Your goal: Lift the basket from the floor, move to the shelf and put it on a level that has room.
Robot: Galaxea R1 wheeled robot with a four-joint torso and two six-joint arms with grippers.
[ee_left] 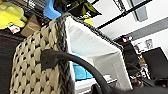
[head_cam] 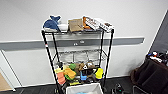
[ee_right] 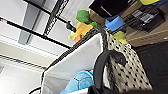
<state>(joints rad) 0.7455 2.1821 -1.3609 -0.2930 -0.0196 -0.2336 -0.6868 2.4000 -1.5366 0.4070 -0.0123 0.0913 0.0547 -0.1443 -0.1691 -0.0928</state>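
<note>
Gripper fingers cannot be made out at either wrist, so whether either is open or closed on anything I cannot tell; beside each wrist runs a woven side of the basket, with a dark curved handle in front. Its white lining holds something light blue. Judging by the head view, the basket's white rim sits low, right before the shelf, so lifting and driving look done. Placement remains: the level, the silvery middle grid, lies bare ahead and above, between the whale toy tier and the yellow and orange clutter.
</note>
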